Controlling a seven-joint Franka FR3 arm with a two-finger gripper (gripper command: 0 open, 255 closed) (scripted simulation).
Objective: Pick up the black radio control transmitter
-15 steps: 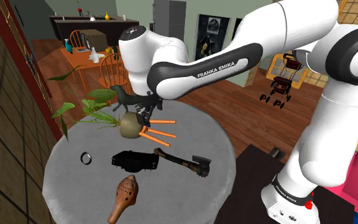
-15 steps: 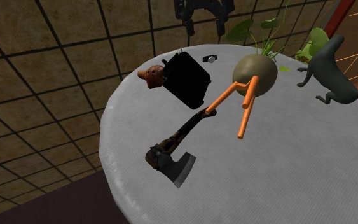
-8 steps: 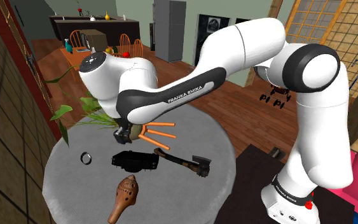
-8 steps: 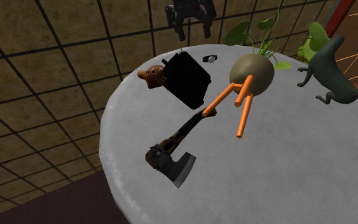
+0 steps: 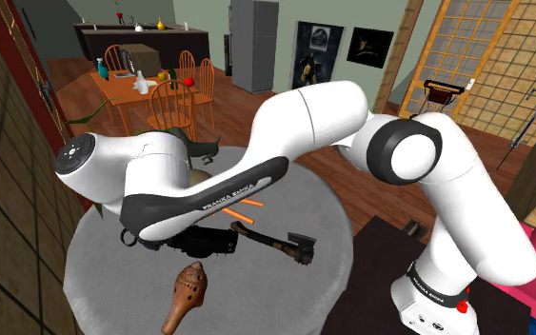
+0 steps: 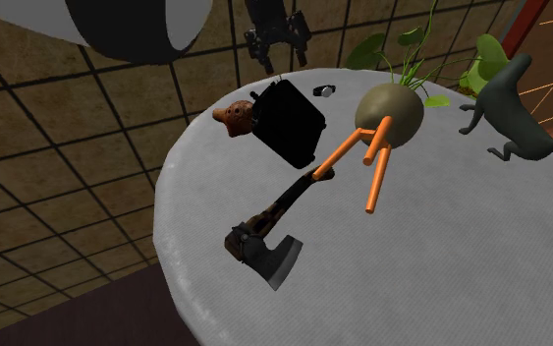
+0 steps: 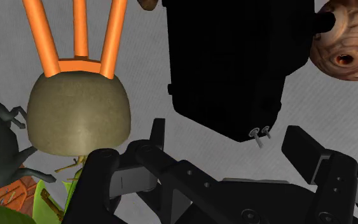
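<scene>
Gripper (image 7: 227,142), spread wide, over black RC tx (image 7: 234,63).

Shoulder cam: fixed, beside & slightly behind my stand (image 5: 437,295), mid-range. It looks down over the round table (image 5: 89,276) twd the dining area. 2nd ext cam: nearer, steep down-angle, faces across the table from the shoulder view's right twd the gridded wall (image 6: 87,118). Wrist cam: on my hand, v. close to the tabletop, looks along my gripper (image 7: 228,143). All 3 share the black transmitter (image 6: 289,123); both ext cams also share the axe (image 6: 264,251).
</scene>
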